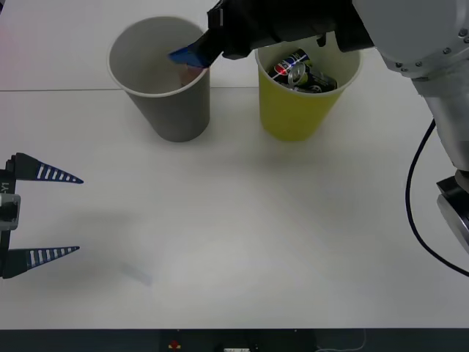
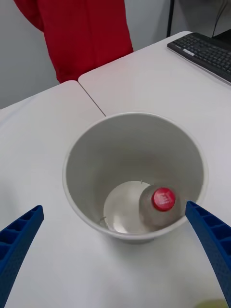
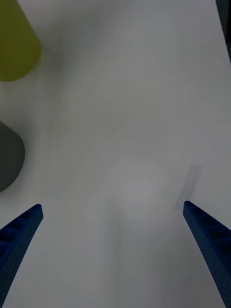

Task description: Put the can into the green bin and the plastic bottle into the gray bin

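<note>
The right gripper (image 2: 115, 250) hangs over the gray bin (image 1: 163, 110) at the far side of the bench (image 1: 242, 235), its jaws spread wide and holding nothing. The right wrist view looks at a slant into that bin: the plastic bottle (image 2: 161, 206) stands on the bin's floor, red cap up, against the inner wall. To the right of the gray bin, just beside it but apart, is the green bin (image 1: 300, 110), with cans (image 1: 302, 71) lying inside below the rim.

Judging by how things lie, both halves of the sorting are done and the step in hand is the release over the gray bin. What the next move calls for is a clean lift of the right arm, straight up and away, so that a blue finger does not catch the white rim and tip the bin.

The left gripper (image 1: 44, 213) waits at the near left of the bench, jaws apart and empty, well away from both bins.
</note>
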`<state>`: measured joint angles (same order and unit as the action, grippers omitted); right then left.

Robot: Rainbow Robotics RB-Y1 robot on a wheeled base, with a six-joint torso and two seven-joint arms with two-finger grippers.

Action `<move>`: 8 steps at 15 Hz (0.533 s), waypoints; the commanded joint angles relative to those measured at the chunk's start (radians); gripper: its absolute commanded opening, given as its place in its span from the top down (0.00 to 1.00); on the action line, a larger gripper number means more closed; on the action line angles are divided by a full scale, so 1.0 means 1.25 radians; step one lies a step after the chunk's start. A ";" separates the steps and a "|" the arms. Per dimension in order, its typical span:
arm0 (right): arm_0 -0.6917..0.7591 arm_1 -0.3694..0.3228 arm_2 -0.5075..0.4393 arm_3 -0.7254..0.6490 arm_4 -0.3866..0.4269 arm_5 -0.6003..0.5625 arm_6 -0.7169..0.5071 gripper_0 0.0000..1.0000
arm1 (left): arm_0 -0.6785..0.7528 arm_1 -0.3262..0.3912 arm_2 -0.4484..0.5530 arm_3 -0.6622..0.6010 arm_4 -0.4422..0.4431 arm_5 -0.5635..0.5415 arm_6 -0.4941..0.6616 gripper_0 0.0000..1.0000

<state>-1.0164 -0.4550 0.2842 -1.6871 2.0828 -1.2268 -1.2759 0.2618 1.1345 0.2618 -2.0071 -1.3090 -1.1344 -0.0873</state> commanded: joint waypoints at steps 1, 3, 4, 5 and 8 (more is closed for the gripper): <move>0.106 -0.046 -0.037 -0.119 -0.022 -0.003 0.044 0.00 | 0.000 0.000 0.000 0.000 0.000 0.000 0.000 0.00; 0.176 -0.078 -0.080 -0.161 -0.094 -0.003 0.119 0.00 | 0.000 0.000 0.000 0.000 0.000 0.000 0.000 0.00; 0.204 -0.091 -0.097 -0.173 -0.132 -0.003 0.147 0.00 | 0.000 0.000 0.000 0.000 0.000 0.000 0.000 0.00; 0.233 -0.104 -0.114 -0.179 -0.176 -0.003 0.167 0.00 | 0.000 0.000 0.000 0.000 0.000 0.000 0.000 0.00; 0.322 -0.150 -0.165 -0.192 -0.306 -0.003 0.289 0.00 | 0.000 0.000 0.000 0.000 0.000 0.000 0.000 0.00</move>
<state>-0.6401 -0.6310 0.0908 -1.9222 1.7328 -1.2304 -0.9475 0.2618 1.1345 0.2618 -2.0071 -1.3090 -1.1344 -0.0873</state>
